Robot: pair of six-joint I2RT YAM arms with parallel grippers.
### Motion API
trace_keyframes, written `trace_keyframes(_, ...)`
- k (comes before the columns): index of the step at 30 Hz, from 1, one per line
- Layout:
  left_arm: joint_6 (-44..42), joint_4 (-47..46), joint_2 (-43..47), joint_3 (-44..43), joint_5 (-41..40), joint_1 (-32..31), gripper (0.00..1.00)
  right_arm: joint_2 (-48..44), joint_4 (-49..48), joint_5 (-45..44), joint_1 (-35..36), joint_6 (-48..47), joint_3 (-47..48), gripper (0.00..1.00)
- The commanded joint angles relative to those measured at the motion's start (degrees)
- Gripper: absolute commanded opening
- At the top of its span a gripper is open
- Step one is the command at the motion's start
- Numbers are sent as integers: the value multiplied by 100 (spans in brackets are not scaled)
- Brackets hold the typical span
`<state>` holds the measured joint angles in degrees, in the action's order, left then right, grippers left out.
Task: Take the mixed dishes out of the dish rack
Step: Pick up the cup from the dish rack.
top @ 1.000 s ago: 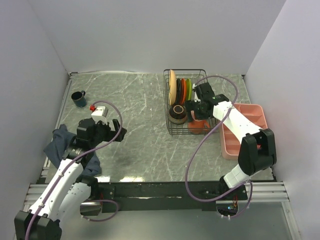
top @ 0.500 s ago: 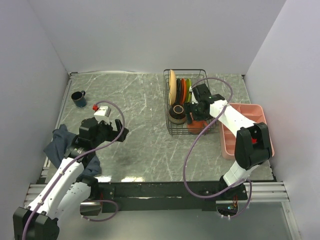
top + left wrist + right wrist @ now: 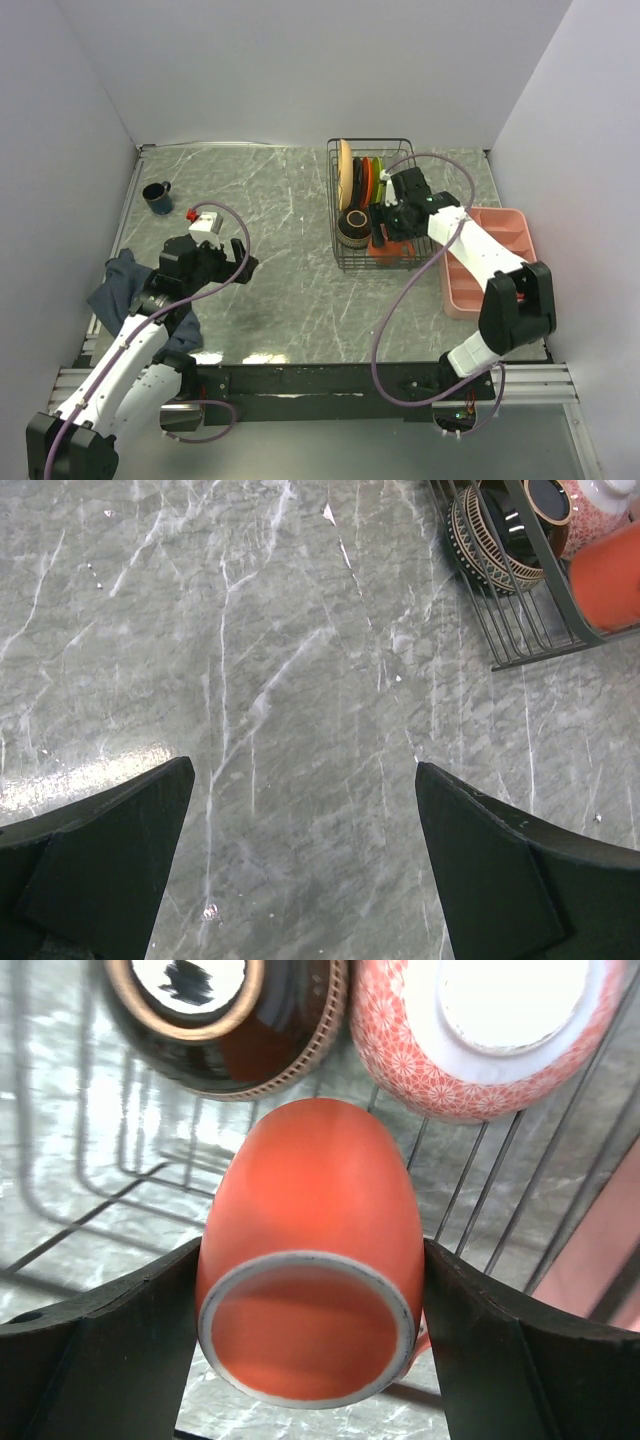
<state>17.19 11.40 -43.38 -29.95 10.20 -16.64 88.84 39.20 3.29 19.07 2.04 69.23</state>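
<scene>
In the dish rack (image 3: 332,215), near right corner, our right jaws clamp the orange mug (image 3: 310,1250); next we should lift it clear. Left jaws gape empty.

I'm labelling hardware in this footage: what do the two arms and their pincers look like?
The left arm and right arm have white links with black joints and black wrists. A purple cable loops along each. The left pincer and right pincer have broad, flat, matte black fingers that taper towards the tips.
</scene>
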Motion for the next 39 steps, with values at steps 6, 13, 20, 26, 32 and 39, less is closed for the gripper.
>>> trace_keyframes(6, -102, -235, -92, -37, 123, -32, 99, -991, -852, 251, -52, 199, -243, 9)
trace_keyframes(13, 275, -524, -136, -80, 623, -32, 99, -1360, -1485, 365, -114, 832, -384, 5)
trace_keyframes(20, 1206, -1376, -391, -309, 1221, -58, 100, -1869, -2056, 655, -202, 1781, -595, 1)
trace_keyframes(26, 1506, -1877, -821, -678, 1520, -260, 99, -2212, -2434, 963, -211, 2519, -814, 1)
trace_keyframes(32, 1928, -2553, -1331, -1056, 1617, -725, 99, -2582, -3146, 1560, -220, 3389, -1254, 1)
trace_keyframes(39, 2086, -3221, -1858, -1381, 1626, -1376, 99, -2801, -4233, 2289, -211, 4426, -1877, 1)
